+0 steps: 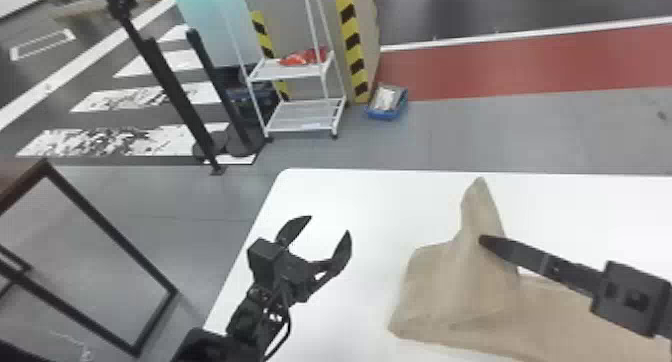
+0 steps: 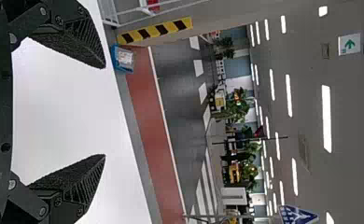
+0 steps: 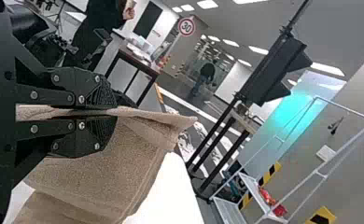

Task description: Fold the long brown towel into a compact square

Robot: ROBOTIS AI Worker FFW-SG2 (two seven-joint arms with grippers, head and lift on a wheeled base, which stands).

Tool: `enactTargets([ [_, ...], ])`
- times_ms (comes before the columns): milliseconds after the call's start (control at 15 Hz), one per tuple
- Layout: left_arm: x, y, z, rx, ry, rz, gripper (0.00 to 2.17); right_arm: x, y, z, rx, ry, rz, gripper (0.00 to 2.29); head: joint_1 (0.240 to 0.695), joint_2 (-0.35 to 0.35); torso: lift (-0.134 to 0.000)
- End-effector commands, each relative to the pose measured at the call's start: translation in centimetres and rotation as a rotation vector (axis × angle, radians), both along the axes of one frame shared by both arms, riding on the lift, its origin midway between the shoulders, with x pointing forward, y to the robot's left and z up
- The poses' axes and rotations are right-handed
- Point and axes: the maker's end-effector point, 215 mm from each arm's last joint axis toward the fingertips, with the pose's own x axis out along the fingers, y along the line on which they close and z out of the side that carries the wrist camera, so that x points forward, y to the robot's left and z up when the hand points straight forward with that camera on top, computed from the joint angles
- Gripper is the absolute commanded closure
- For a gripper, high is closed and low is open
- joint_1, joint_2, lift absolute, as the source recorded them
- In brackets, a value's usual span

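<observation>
We log an indoor test hall, lab-like, partly dressed as a street. Left of the white table [image 1: 370, 201]: crosswalk stripes [image 1: 150, 96], a traffic light [image 3: 276, 70] and, farther off, a round road sign [image 3: 186, 27]. Beyond the table: red floor lane [image 1: 525, 61], wheeled rack [image 1: 305, 121], yellow-and-black hazard strip [image 1: 352, 46]. High beyond it, we note strip lights [image 2: 326, 119].

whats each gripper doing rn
Left gripper: open, holding nothing.
Right gripper: closed on the brown towel, part of it raised.

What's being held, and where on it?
The brown towel, pinched by the right end effector at a raised fold near its left end. The left end effector is empty.
</observation>
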Motion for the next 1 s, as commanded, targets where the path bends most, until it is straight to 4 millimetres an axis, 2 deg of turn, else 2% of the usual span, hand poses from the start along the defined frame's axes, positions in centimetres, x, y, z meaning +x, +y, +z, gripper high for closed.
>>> enactTargets([
  [0, -0.2, -0.6, -1.0, 0.01, 0.027, -0.004, 0.23, -0.1, -2.4, -1.4, 0.015, 0.048, -0.032, 1.06, 0.695, 0.301, 0.0],
  [267, -0.7, -1.1, -1.4, 0.02, 0.037, -0.01, 0.23, -0.7, -5.4, -3.0, 0.052, 0.114, -0.06, 1.06, 0.695, 0.243, 0.0],
  [467, -1.2, -1.5, -1.9, 0.025, 0.051, -0.012, 0.23, -1.3, -5.4, -2.3, 0.079, 0.131, -0.027, 1.06, 0.695, 0.223, 0.0],
  [667, -1.9, -3.0, -2.2, 0.024, 0.062, -0.022, 0.23, 0.1, -5.8, -1.8, 0.126, 0.149, 0.018, 1.06, 0.695, 0.213, 0.0],
  [933, -2.4, -3.1, -2.7, 0.037, 0.083, -0.026, 0.23, 2.5, -7.7, -1.6, 0.181, 0.148, 0.021, 1.06, 0.695, 0.183, 0.0],
])
